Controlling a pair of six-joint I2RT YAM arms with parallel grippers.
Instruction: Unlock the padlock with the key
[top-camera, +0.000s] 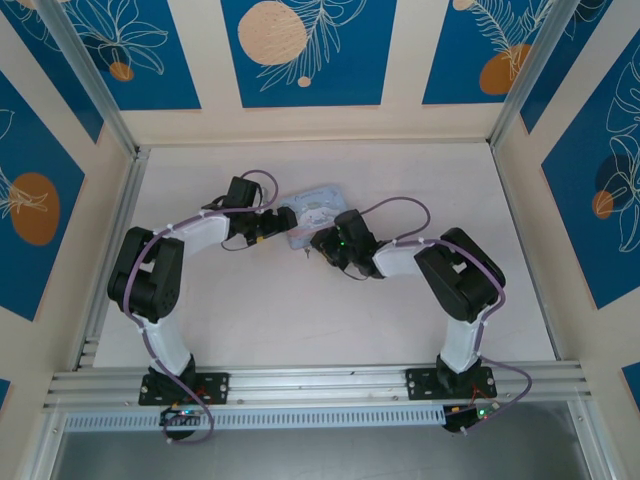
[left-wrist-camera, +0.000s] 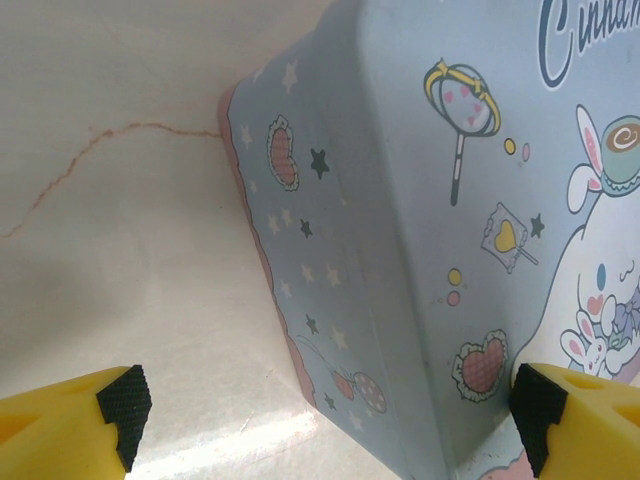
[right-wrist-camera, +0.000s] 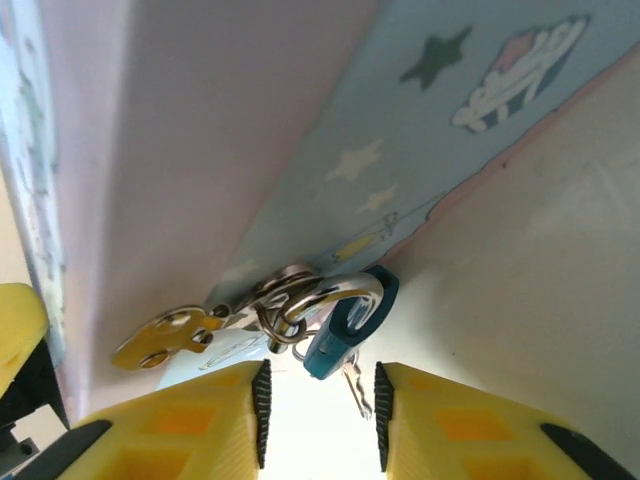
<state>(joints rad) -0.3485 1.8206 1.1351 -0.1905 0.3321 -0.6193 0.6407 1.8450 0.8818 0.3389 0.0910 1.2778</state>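
White table (top-camera: 300, 320), blue flowered wall panels (top-camera: 308, 50) all round, and both arms reach in to the pale blue tin box (top-camera: 320, 200). It lies midway between the table's left and right edges, nearer the far edge. The left gripper (top-camera: 284, 222) sits at the box's left end. On its wrist camera the jaws stand wide open, one yellow finger over bare table, the other beside the printed lid, with the box's corner between them. The right gripper (top-camera: 322, 242) is tucked in at the near side of the box. Its wrist view has the padlock (right-wrist-camera: 338, 330), blue-bodied with a silver shackle, hanging at the box's side among silver rings (right-wrist-camera: 285, 300). The key (right-wrist-camera: 352, 385) dangles just below, right between the parted jaws. Whether a finger touches that key I can't tell, but nothing looks gripped.
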